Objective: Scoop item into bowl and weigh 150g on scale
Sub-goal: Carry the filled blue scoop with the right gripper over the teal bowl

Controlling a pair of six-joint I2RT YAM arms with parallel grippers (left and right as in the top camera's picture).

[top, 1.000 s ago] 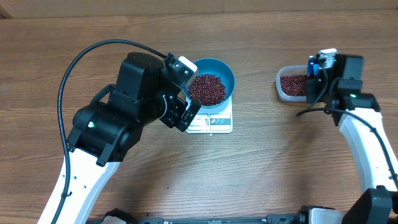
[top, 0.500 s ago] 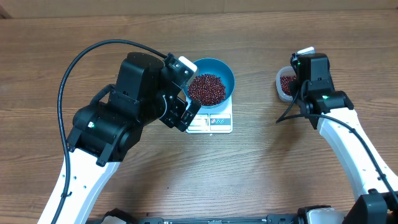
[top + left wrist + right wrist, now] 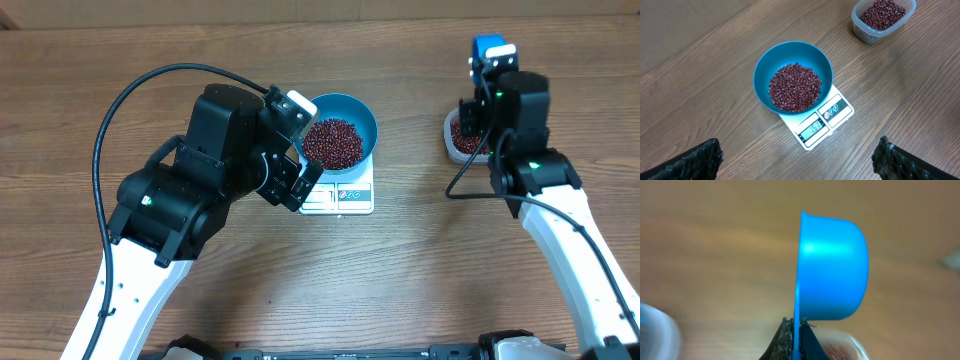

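In the far half of the surface (image 3: pixel 420 280), about midway between its left and right edges: the scale (image 3: pixel 350 197), white and square, with display strip and buttons turned toward the near edge. On top of it, the bowl (image 3: pixel 364 112), blue and deep, covering most of the platform and overhanging it on the far side. Inside the bowl, a heap of beans (image 3: pixel 333 142), dark red-brown, covering the bottom and leaving the upper wall bare. Same group from the left wrist: bowl (image 3: pixel 765 70), beans (image 3: pixel 795 92), scale (image 3: pixel 832 112), digits showing on the display but too small to read for sure.

Just left of the bowl, the left arm (image 3: pixel 200 170), its white end piece overlapping the rim from above. As for the left jaws: released, spread wide, only the dark fingertips (image 3: pixel 692 162) showing at the lower corners of the wrist view, nothing between them.

Toward the right edge, well apart from the scale: the clear tub (image 3: pixel 452 150), more beans inside, partly hidden by the right arm (image 3: pixel 530 165). Seen too at the upper right of the left wrist view (image 3: pixel 860 31).

As for the right jaws: clenched on the handle of the scoop (image 3: pixel 832 267), small and blue, turned on its side, mouth facing left in the wrist view, inside hidden. From overhead, scoop (image 3: pixel 491 50) just past the tub, toward the far edge.
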